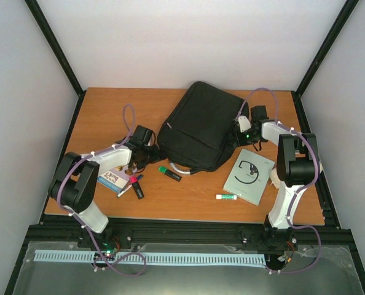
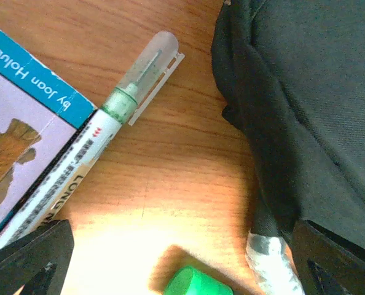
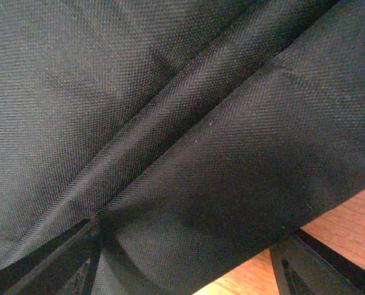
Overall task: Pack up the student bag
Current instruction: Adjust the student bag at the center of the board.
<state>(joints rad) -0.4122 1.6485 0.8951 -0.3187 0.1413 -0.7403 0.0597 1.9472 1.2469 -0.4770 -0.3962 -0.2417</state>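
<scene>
The student bag [image 1: 201,126] is a large black backpack lying flat in the middle of the table, its grey loop handle [image 1: 181,168] at the near end. My left gripper [image 1: 147,152] is at the bag's left near edge, low over the wood. In the left wrist view it [image 2: 182,270] is open and empty, with the bag [image 2: 311,110] on the right. My right gripper [image 1: 241,131] is at the bag's right edge. In the right wrist view it [image 3: 185,264] is open, with black bag fabric [image 3: 170,123] spread between the jaws.
A book [image 1: 112,178] [image 2: 16,141] and markers [image 1: 135,186] lie at the left. A white marker with a clear cap [image 2: 130,92] lies beside the book. A green highlighter [image 1: 169,173] [image 2: 192,284], a grey notebook [image 1: 250,176] and a glue stick [image 1: 227,196] lie near the front.
</scene>
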